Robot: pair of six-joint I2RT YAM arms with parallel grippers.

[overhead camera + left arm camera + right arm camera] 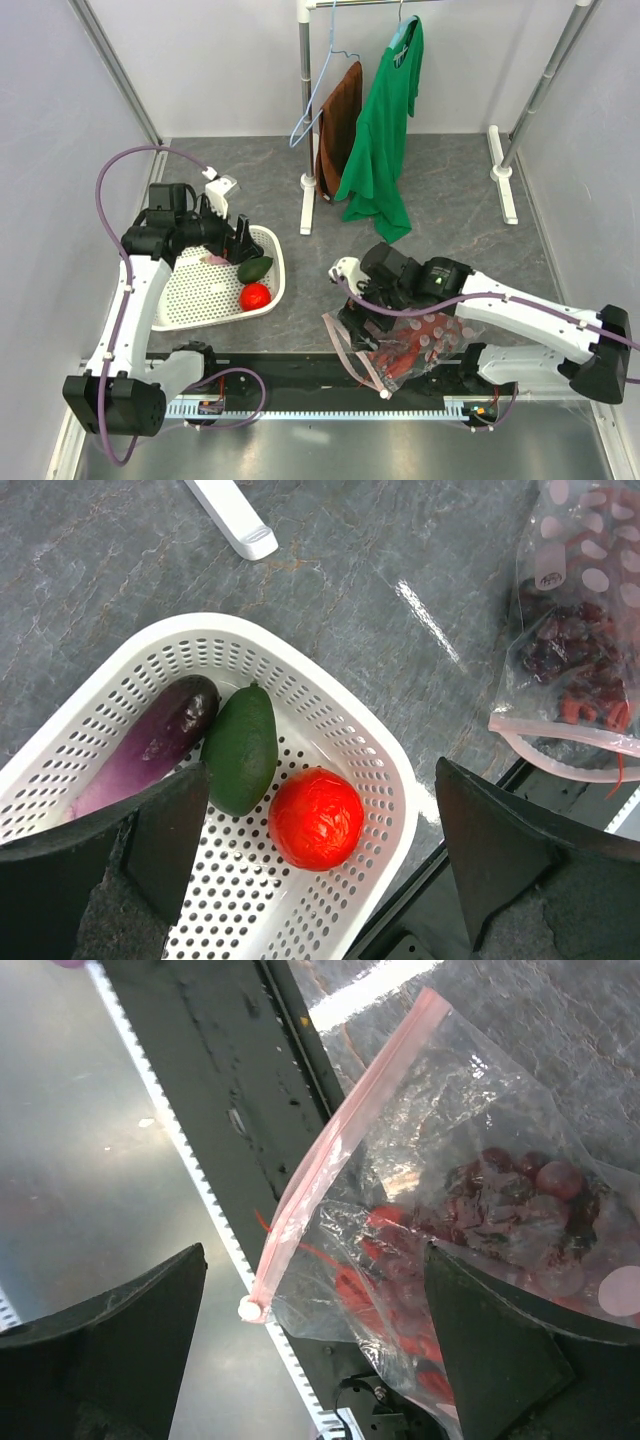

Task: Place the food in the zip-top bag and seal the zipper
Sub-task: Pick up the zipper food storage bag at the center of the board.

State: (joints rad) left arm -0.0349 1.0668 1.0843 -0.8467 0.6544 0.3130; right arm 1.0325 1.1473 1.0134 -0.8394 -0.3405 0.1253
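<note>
Grey marbled tabletop (450,190), pale walls (50,100) – L gripper (320,770) agape over basket (130,680), R gripper (315,1250) agape over bag (480,1090)

Grey marbled tabletop (450,200), pale walls (50,100), rack (306,100) w/ green shirt (385,130); brown cloth (340,120)

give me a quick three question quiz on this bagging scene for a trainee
1. True or false: the red tomato lies in the white basket.
2. Which item is already inside the zip-top bag? A the grape bunch B the red tomato C a banana
3. How many food pieces lie in the white basket?

Key: 1 true; 2 A; 3 three
</note>
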